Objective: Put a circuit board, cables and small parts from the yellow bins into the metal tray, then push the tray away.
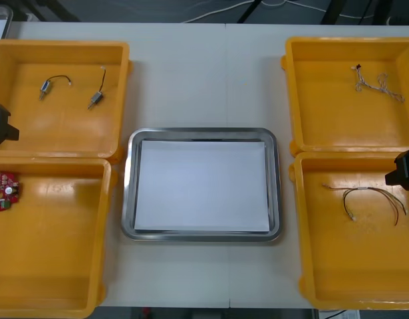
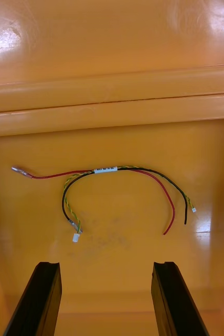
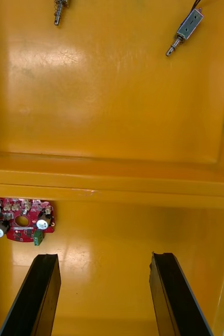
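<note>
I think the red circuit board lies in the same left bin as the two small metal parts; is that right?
Not quite. The front view shows the circuit board in the near left bin, and the small metal parts in the far left bin.

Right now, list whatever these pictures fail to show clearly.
- Left gripper over the near left bin, right gripper over the near right bin: front view's side edges cut them off.
- Cable in the far right bin: too small in front view for colours.
- One small metal part: cut by left wrist view's edge.
</note>
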{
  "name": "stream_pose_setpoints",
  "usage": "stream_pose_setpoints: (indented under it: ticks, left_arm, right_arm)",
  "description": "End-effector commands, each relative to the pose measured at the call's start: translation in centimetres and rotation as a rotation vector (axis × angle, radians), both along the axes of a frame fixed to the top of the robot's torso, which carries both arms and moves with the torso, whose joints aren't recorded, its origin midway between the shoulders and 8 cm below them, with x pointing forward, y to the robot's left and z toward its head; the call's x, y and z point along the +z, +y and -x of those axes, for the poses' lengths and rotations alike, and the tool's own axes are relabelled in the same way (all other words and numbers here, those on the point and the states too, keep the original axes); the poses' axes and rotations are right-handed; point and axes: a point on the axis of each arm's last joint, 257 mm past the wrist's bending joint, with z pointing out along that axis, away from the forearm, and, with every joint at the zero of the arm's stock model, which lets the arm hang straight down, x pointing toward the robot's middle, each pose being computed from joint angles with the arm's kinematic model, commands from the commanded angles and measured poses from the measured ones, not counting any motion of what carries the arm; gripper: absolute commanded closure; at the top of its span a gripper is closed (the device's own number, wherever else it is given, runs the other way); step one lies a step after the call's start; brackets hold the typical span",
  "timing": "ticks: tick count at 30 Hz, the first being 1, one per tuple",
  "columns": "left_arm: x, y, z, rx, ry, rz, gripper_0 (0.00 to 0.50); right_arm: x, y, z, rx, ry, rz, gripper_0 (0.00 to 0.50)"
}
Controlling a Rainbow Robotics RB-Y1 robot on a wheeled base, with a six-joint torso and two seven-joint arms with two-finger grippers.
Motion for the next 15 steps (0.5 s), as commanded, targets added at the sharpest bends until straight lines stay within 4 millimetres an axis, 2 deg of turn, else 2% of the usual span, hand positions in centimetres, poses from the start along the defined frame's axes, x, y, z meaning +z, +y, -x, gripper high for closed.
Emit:
stream_pose_setpoints:
  ticks: [1,15]
  left_arm:
    - [0.12,0.16,0.53,0.025,0.003,-0.009,0.0]
    - [0.12,0.16,0.53,0.025,0.003,-0.009,0.0]
  right_arm:
    - [0.63,-0.11,-0.22,0.028,-0.027,0.005,0.0]
    - [0.63,-0.11,-0.22,0.028,-0.027,0.005,0.0]
